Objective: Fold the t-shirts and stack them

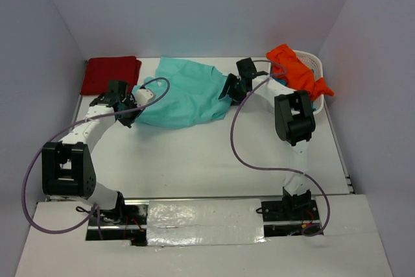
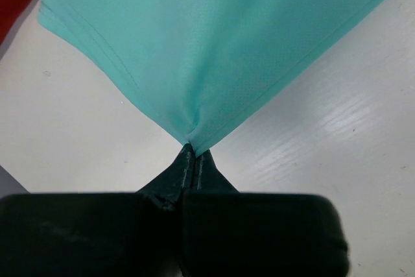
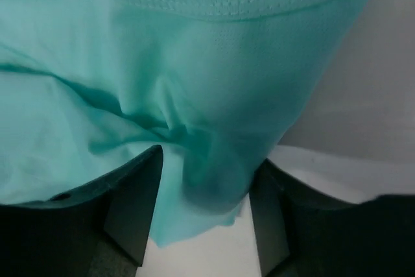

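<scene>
Left arm [image 1: 84, 131]: rises from its base at the near edge, elbow out to the left, forearm angled in toward the shirt's left end.
Right arm [image 1: 295, 118]: goes up from its base, then bends left over the far half of the white counter [image 1: 207, 160].
Left fingers [image 2: 172, 180]: clenched on a corner of the light mint-aqua cloth t-shirt [image 1: 185, 92], which fans away from the pinch.
Right fingers [image 3: 136, 205]: half open, closing on either side of a bunched fold at the shirt's right edge.
Mint-aqua shirt: lies spread on the counter between the two arms, long axis left to right; collar end cannot be told.
Far left: folded dark red cloth shirt [image 1: 110, 74], close beside the mint one.
Far right: crumpled bright orange cloth shirt [image 1: 295, 69] draped over the white plastic mesh basket [image 1: 316, 66].
</scene>
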